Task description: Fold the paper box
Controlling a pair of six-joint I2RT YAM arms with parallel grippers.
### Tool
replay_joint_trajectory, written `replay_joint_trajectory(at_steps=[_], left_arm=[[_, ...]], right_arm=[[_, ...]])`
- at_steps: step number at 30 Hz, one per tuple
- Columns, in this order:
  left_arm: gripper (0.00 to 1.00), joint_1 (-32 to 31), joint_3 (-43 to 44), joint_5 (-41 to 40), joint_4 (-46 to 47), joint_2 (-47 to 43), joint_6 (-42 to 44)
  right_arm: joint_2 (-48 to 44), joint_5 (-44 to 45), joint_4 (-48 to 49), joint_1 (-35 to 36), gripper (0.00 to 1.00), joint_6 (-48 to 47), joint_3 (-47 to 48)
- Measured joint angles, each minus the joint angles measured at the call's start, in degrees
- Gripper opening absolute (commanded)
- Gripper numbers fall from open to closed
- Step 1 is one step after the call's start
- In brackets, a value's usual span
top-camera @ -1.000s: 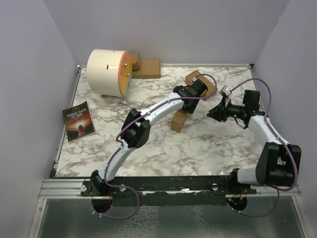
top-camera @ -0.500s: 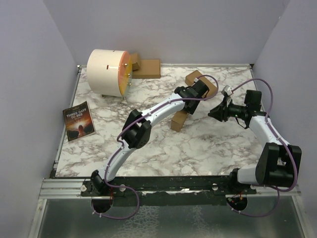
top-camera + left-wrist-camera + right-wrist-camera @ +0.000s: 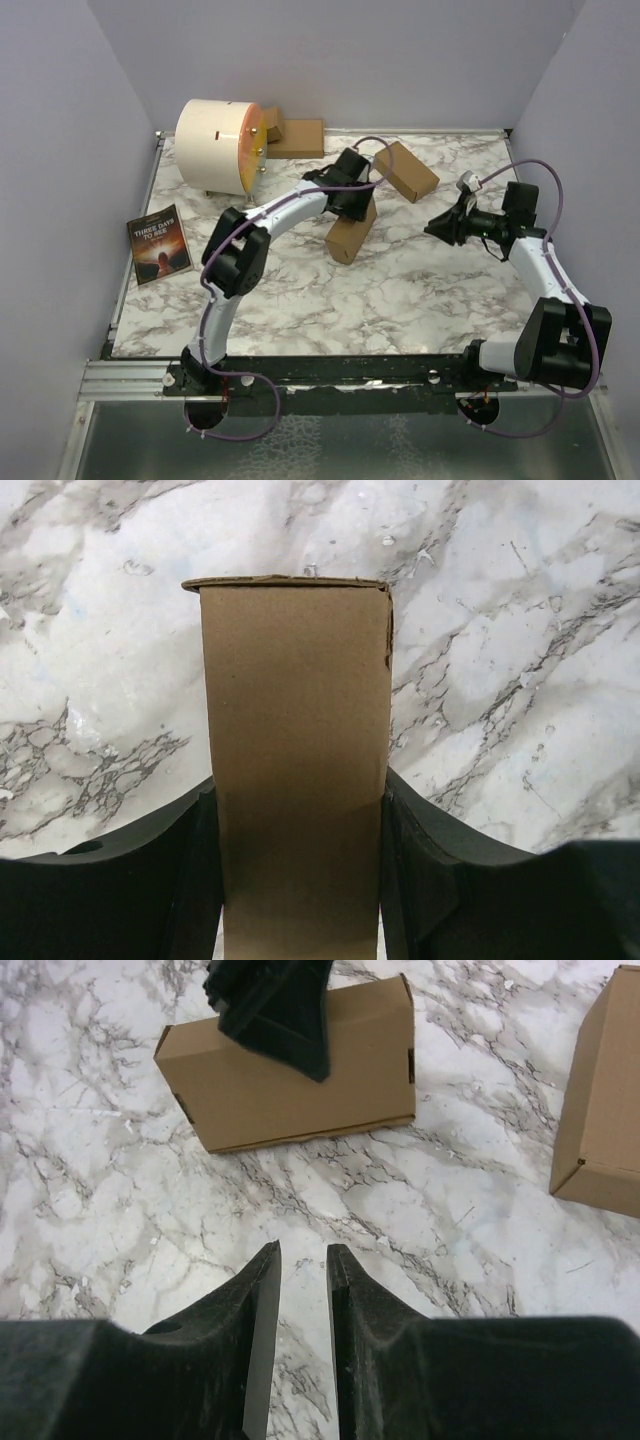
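Note:
My left gripper point(image 3: 351, 203) is shut on a closed brown paper box point(image 3: 349, 234) near the middle of the marble table. In the left wrist view the box point(image 3: 295, 680) stands between the two black jaws, which press on both its sides around the gripper's middle point(image 3: 297, 792). My right gripper point(image 3: 441, 226) hovers to the right of that box, empty, its jaws nearly together with a thin gap point(image 3: 303, 1250). The right wrist view shows the held box point(image 3: 330, 1080) ahead with a left finger point(image 3: 280, 1010) on it.
A second closed brown box point(image 3: 406, 170) lies behind and right of the held one; it also shows in the right wrist view point(image 3: 605, 1100). A white drum with an orange face point(image 3: 218, 145) and flat cardboard point(image 3: 298, 138) sit at the back left. A book point(image 3: 160, 246) lies at the left edge.
My left gripper has moved left with the box, uncovering the second box behind it. The right gripper has drifted slightly right.

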Motion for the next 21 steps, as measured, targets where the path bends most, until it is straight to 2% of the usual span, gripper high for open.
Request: replay_joint_trajectory(at_steps=[6, 9, 13, 17, 21], left_arm=[[0.25, 8.2, -19.5, 11.8, 11.3, -11.2, -4.2], [0.25, 9.8, -22.9, 10.8, 11.2, -14.0, -3.7], [0.27, 8.3, -25.2, 4.6, 8.4, -16.9, -1.3], [0.46, 6.2, -26.5, -2.0, 5.3, -18.7, 1.4], [0.67, 4.7, -27.1, -5.0, 5.2, -18.7, 3.1]], right_arm=[[-0.2, -2.2, -1.3, -0.4, 0.26, 1.0, 0.0], [-0.3, -3.0, -1.3, -0.4, 0.26, 1.8, -0.1], [-0.5, -3.4, -1.2, -0.4, 0.26, 3.0, -1.0], [-0.5, -3.3, -1.2, -0.4, 0.26, 3.7, -1.6], [-0.5, -3.3, -1.1, -0.4, 0.26, 3.8, -1.8]])
